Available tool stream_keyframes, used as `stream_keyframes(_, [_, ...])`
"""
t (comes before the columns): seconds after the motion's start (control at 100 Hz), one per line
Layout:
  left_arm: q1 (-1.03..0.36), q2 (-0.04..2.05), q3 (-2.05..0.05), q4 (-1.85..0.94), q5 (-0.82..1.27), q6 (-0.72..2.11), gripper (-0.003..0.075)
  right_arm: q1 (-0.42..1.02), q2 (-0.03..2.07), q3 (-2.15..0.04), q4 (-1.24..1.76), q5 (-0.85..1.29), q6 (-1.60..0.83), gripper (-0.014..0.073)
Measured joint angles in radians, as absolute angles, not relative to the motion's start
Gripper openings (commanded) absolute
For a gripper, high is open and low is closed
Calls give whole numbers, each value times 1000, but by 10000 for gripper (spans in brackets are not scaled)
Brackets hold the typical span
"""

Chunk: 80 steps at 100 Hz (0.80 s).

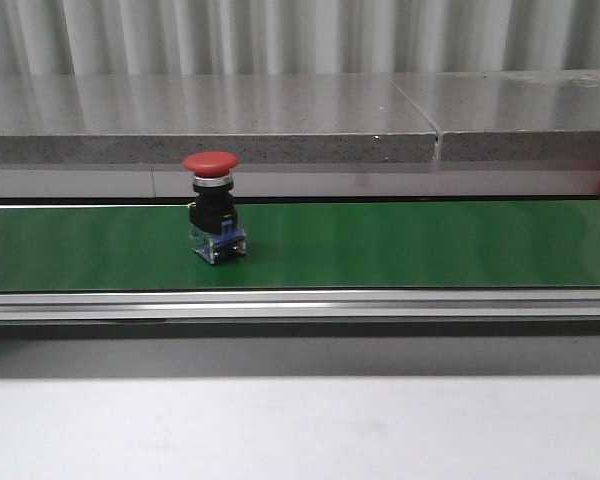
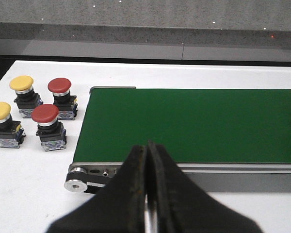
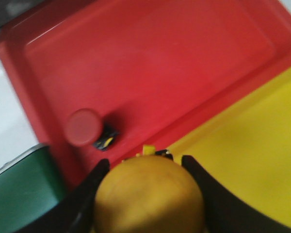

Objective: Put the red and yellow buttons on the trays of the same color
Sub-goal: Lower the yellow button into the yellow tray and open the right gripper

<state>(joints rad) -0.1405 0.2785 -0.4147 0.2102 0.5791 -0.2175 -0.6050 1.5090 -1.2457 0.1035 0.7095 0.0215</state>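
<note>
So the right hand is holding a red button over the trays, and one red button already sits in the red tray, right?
Not quite: the right hand holds a yellow button, not red, as the right wrist view shows. One red button does sit in the red tray.

Right gripper [image 3: 148, 194] fingers clamp a yellow button [image 3: 149, 196] by its cap, above the edge where the red tray [image 3: 184, 63] meets the yellow tray [image 3: 252, 160]. 1 red button [image 3: 85, 127] sits in the red tray. Green belt [image 3: 19, 194] just beside the red tray.
</note>
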Motion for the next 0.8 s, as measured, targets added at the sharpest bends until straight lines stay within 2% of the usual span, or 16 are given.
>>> stream_keyframes(0.19, [-141,279,-415,210,579,-218,-21,-698,1559,-1246,135,684,36,163])
stream_keyframes(0.46, [-141,279,-415,210,579,-218,-21,-700,1682,-1232,148,665,39,163])
stream_keyframes(0.8, [-141,276,-415,210,579,-218,-21,-700,1700,-1063,138,511,41,163])
